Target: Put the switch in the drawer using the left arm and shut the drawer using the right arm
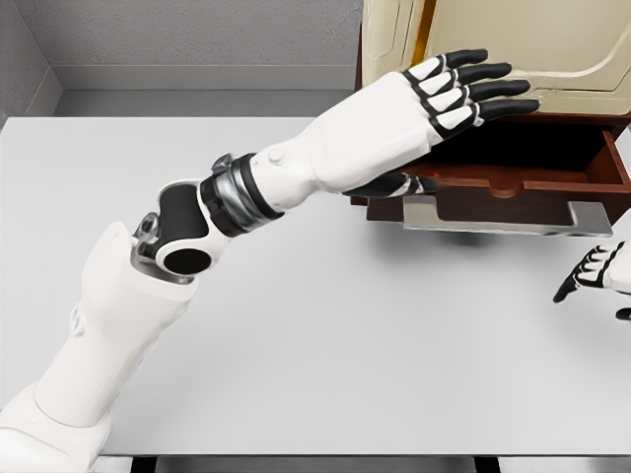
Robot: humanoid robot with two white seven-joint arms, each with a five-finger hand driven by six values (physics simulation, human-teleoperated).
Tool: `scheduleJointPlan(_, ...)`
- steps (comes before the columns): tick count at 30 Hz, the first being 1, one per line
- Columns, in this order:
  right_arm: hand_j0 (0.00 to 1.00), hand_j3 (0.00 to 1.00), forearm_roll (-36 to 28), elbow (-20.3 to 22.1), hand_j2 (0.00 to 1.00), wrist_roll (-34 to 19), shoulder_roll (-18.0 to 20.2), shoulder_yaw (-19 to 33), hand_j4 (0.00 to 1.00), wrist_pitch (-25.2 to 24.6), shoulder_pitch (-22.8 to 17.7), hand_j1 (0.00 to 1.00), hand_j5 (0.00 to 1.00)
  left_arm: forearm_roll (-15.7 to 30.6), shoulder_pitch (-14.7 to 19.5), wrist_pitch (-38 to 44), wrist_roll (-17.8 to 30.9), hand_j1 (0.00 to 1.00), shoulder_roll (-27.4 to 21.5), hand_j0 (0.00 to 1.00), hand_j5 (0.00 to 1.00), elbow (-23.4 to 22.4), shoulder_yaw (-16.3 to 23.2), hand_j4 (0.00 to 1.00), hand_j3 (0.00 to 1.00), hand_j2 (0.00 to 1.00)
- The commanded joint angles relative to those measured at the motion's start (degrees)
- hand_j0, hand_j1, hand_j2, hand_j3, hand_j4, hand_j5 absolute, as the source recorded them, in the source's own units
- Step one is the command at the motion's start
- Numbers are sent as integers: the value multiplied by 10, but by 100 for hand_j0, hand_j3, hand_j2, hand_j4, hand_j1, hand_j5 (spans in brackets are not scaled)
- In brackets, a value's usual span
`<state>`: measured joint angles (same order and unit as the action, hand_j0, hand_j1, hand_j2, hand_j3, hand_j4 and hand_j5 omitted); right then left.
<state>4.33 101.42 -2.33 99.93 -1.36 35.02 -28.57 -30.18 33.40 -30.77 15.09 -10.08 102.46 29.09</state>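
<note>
My left hand (455, 106) reaches out over the open drawer (552, 182), a red-brown wooden box pulled out of a cream cabinet (562, 44). Its four fingers are spread flat and the thumb (409, 184) hangs below, over the drawer's near left corner; the hand holds nothing. No switch shows anywhere; the hand and forearm hide part of the drawer's inside. A grey metal handle (503, 219) runs along the drawer's front. My right hand (592, 273) shows at the right edge, below the drawer front, fingers relaxed and holding nothing.
The drawer and cabinet stand at the back right of a light grey table (325, 335). A grey wall runs behind the table.
</note>
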Motion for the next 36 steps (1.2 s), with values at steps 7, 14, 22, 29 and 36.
scheduleJointPlan(7, 77, 77, -10, -1, 77, 7, 1, 2, 77, 0, 2, 77, 77, 125, -123, -42, -3, 100, -220, 100, 100, 6, -243, 100, 100, 100)
scheduleJointPlan(14, 77, 77, -27, -4, 77, 15, 1, 3, 77, 0, 3, 77, 77, 66, -228, -42, 40, 100, -247, 100, 100, -91, -418, 100, 100, 100)
scheduleJointPlan(22, 77, 77, -42, -4, 77, 18, 1, 4, 77, 0, 3, 77, 77, 13, -290, -42, 153, 100, -213, 100, 100, -103, -417, 100, 100, 100)
scheduleJointPlan(29, 69, 69, -20, -3, 69, 18, 1, -6, 69, 0, -1, 69, 69, 21, -298, -42, 165, 100, -201, 100, 100, -113, -418, 100, 100, 100)
scheduleJointPlan(36, 70, 70, -2, -1, 70, 17, 1, -25, 70, 0, 1, 70, 70, 22, -302, -42, 165, 100, -200, 100, 100, -108, -417, 100, 100, 100)
